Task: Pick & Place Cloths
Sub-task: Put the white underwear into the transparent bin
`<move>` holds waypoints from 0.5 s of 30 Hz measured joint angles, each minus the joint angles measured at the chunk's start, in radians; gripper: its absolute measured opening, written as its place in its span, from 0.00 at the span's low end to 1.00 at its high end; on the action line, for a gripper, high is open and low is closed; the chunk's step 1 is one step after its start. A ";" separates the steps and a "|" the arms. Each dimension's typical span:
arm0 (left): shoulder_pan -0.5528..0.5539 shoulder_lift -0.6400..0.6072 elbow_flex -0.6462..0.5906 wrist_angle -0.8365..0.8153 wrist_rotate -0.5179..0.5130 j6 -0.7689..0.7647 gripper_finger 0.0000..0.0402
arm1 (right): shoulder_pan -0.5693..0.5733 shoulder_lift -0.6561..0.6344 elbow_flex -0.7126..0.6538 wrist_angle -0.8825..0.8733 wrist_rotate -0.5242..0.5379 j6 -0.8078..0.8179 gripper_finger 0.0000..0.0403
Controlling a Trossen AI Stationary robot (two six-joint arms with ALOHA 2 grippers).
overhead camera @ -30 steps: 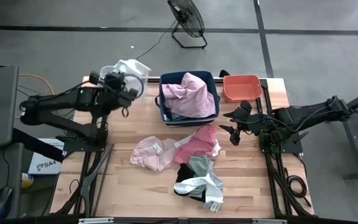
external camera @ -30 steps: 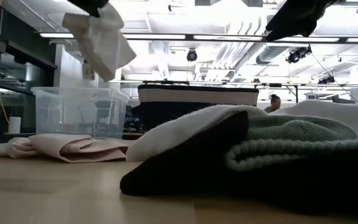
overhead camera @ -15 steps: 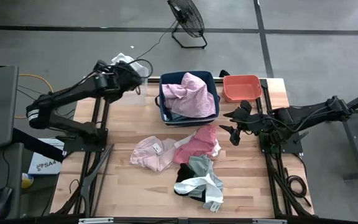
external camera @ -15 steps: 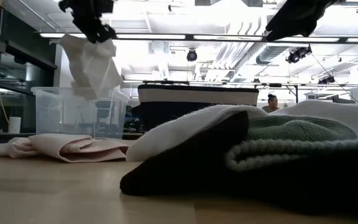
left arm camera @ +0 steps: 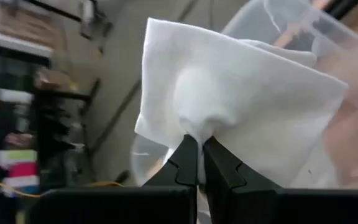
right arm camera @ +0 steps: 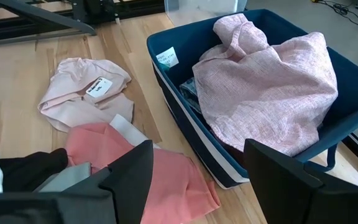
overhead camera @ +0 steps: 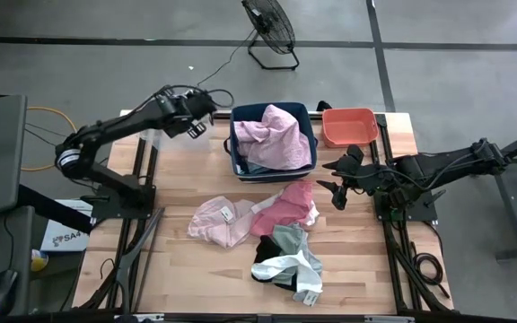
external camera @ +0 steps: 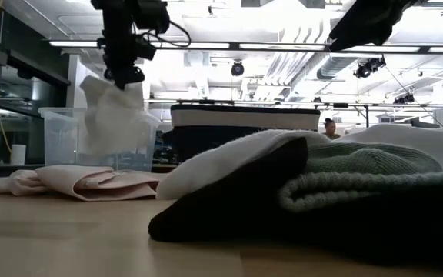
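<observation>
My left gripper is over the clear bin at the table's far left, shut on a white cloth; in the high view its arm hides the cloth. My right gripper hovers open to the right of the navy bin, touching nothing. A light pink cloth, a hot pink one, a grey one and a white-and-black heap lie flat on the table's middle. A pale pink cloth fills the navy bin. My left gripper pinches the white cloth between its two shut fingers at a gathered bunch near its upper edge, coming from above and pointing down. The cloth hangs slack below the fingers, lifted clear of the table, its lower end level with the clear bin's wall.
An empty coral bin stands at the far right next to the navy bin. Bare wood lies along the near left and near right of the table. A floor fan stands beyond the far edge.
My left gripper has swung toward the navy bin's side of the clear bin and come down, tipping to point downward. The white cloth, held throughout, has dropped from high above the bin to hang against it. The right arm has kept still.
</observation>
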 joint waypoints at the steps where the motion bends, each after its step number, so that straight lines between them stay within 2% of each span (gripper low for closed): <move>1: 0.019 0.001 0.000 0.000 0.037 0.000 0.00 | 0.000 0.000 0.000 0.000 0.000 0.000 0.60; 9: 0.171 0.001 0.000 -0.016 0.360 -0.111 0.00 | 0.000 0.000 0.000 0.000 0.000 0.000 0.60; 15: 0.245 0.006 0.000 -0.084 0.465 -0.254 0.00 | 0.000 0.000 0.000 -0.001 0.000 0.005 0.60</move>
